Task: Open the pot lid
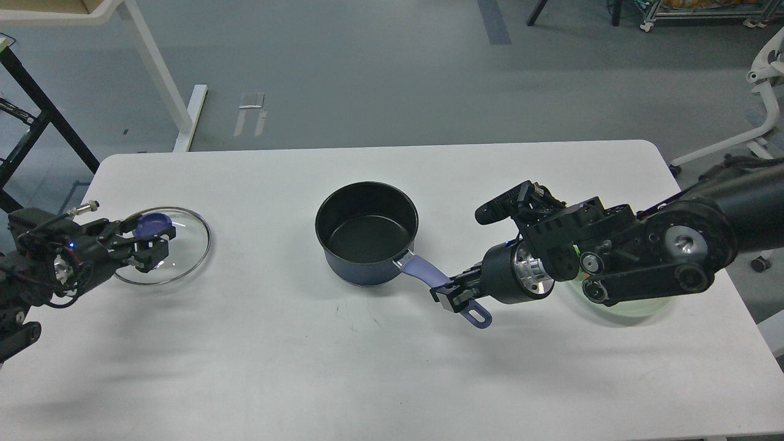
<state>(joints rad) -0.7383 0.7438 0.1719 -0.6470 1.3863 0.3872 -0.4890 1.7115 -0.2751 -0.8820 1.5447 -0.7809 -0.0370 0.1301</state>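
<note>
Left fingers (150,241) grip the lid (164,246) knob far left of the uncovered pot (366,233); right fingers (452,295) clamp its handle.

A white tabletop (275,355) fills the lower frame. At right, a pale green plate (637,308) lies on it, mostly hidden. Grey floor (367,67) spans the top, with a white table leg (162,76) upper left and a white chair base (756,131) upper right.
</note>
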